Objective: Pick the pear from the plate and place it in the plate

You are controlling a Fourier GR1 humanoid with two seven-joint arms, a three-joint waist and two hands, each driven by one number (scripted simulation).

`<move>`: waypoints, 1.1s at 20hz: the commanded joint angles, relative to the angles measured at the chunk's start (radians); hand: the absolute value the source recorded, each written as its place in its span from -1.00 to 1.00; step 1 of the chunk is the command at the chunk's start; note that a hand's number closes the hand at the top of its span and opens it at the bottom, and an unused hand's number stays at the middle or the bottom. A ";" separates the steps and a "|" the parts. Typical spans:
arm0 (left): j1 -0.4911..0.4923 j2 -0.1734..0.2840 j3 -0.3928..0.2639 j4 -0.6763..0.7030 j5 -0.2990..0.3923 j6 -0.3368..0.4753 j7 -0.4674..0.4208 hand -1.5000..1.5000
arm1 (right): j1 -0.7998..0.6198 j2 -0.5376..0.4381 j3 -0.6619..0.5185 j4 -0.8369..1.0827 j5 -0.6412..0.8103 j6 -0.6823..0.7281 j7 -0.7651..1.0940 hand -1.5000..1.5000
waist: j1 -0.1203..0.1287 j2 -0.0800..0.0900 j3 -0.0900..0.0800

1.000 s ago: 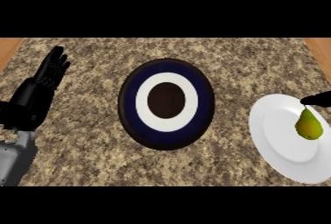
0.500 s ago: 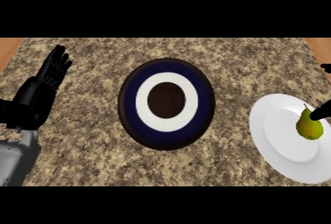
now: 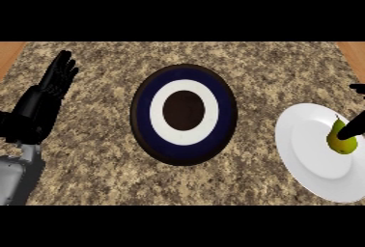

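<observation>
A yellow-green pear point(image 3: 342, 141) stands on the white plate point(image 3: 308, 149) at the right edge of the counter. Only two black tips of my right hand point(image 3: 352, 127) show at the right border. One lies across the pear's top and the other point(image 3: 357, 88) sits well above it, spread apart and not curled round the fruit. The rest of that hand is out of view. A dark blue plate point(image 3: 217, 103) with a white ring and a dark centre lies in the middle. My left hand point(image 3: 44, 103) rests open at the far left, fingers up.
The speckled stone counter point(image 3: 100, 159) spans the view, with wooden strips at the upper left point(image 3: 8, 53) and upper right corners. My grey left forearm point(image 3: 16, 178) fills the lower left corner.
The right hand's tips have shifted at the right edge, and the lower one has come down onto the pear's top. The pear, both plates and the left hand have stayed put.
</observation>
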 commanded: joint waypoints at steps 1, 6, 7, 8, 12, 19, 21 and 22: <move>0.042 -0.022 0.018 -0.011 -0.020 -0.025 -0.038 0.00 | -0.018 0.049 -0.020 0.057 0.053 0.035 0.033 -1.00 | 0.000 0.000 0.000; -0.004 -0.021 0.062 -0.004 -0.014 -0.050 0.031 0.00 | 0.013 0.017 -0.089 0.124 0.091 0.087 -0.057 -1.00 | -0.004 -0.001 0.000; -0.028 -0.052 0.021 0.019 -0.073 -0.008 0.022 0.00 | 0.098 0.064 -0.065 0.088 0.117 0.004 -0.098 -1.00 | -0.010 -0.001 0.000; 0.016 -0.043 0.044 -0.025 -0.055 -0.039 0.027 0.00 | 0.052 0.085 -0.071 0.123 0.144 0.038 -0.085 -1.00 | -0.003 -0.001 0.000; -0.030 -0.079 0.042 0.004 -0.073 -0.033 0.022 0.00 | -0.005 0.155 -0.074 0.265 0.195 0.034 -0.141 -1.00 | 0.004 0.003 0.001; -0.110 -0.083 0.086 0.072 -0.089 -0.080 0.049 0.00 | -0.004 0.191 -0.101 0.286 0.265 0.058 -0.134 -1.00 | -0.006 0.002 0.000; 0.005 -0.071 0.098 -0.063 -0.079 -0.098 0.060 0.00 | -0.053 0.197 -0.123 0.351 0.292 0.062 -0.123 -1.00 | 0.004 0.001 0.000; 0.042 -0.136 0.048 -0.014 -0.137 -0.050 -0.004 0.00 | -0.011 0.173 -0.104 0.378 0.324 0.055 -0.193 -1.00 | 0.003 0.002 0.001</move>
